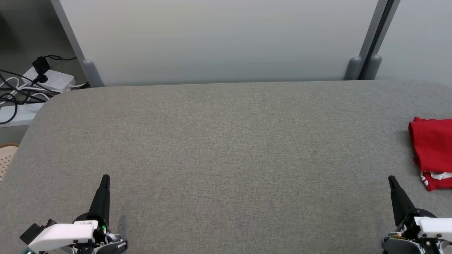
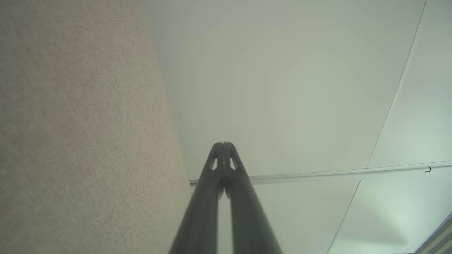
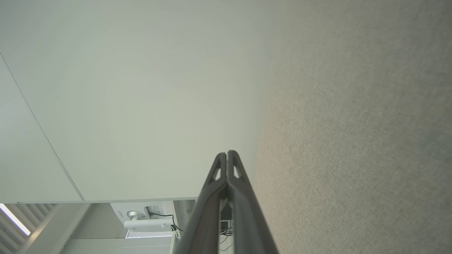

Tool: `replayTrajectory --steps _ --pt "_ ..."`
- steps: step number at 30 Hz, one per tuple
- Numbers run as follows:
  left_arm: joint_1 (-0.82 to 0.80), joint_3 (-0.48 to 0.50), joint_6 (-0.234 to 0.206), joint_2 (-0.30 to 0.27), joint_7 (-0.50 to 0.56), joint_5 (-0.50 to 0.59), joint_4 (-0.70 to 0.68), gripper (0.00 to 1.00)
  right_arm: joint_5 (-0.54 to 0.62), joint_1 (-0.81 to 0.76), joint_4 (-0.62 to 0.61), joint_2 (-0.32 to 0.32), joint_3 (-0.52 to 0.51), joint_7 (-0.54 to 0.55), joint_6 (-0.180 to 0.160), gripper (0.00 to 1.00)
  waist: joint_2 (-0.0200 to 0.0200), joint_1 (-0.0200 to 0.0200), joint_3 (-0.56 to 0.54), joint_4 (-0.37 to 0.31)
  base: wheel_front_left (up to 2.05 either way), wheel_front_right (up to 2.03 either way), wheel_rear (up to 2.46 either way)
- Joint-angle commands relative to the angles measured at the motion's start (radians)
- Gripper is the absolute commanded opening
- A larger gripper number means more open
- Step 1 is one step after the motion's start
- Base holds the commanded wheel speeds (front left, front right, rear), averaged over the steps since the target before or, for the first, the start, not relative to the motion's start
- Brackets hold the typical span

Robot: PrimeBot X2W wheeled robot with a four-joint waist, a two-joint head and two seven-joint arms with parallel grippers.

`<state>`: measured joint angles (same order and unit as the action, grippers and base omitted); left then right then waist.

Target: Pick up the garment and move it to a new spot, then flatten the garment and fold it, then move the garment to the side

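Note:
A red garment (image 1: 432, 151) with a bit of white trim lies folded at the right edge of the grey table (image 1: 226, 148), partly cut off by the head view's border. My left gripper (image 1: 105, 179) rests at the lower left, shut and empty, far from the garment. At the lower right, my right gripper (image 1: 391, 180) is shut too, a short way left of the garment and apart from it. In the left wrist view the left gripper's (image 2: 223, 145) tips meet; in the right wrist view the right gripper's (image 3: 227, 153) tips meet as well.
A pale partition wall (image 1: 219, 38) stands right behind the table's far edge. A power strip with black and white cables (image 1: 46, 77) lies on the floor at the far left. A perforated beige object (image 1: 6, 158) sits by the table's left edge.

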<state>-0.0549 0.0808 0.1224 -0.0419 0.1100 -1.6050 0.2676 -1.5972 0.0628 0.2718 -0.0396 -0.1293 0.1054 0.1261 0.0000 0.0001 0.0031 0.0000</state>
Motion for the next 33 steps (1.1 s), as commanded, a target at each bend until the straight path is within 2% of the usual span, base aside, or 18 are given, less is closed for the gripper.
replayTrajectory --steps 1,33 --pt "-0.053 0.033 0.008 -0.008 0.003 -0.004 -0.023 0.00 -0.011 0.045 -0.027 -0.011 0.016 0.008 0.005 0.00 0.0000 0.0000 0.000 0.000 0.00 0.00 0.00" --pt "-0.053 0.033 0.008 -0.008 0.003 -0.004 -0.023 0.00 -0.012 0.045 -0.027 -0.011 0.016 0.008 0.005 0.00 0.0000 0.0000 0.000 0.000 0.00 0.00 0.00"
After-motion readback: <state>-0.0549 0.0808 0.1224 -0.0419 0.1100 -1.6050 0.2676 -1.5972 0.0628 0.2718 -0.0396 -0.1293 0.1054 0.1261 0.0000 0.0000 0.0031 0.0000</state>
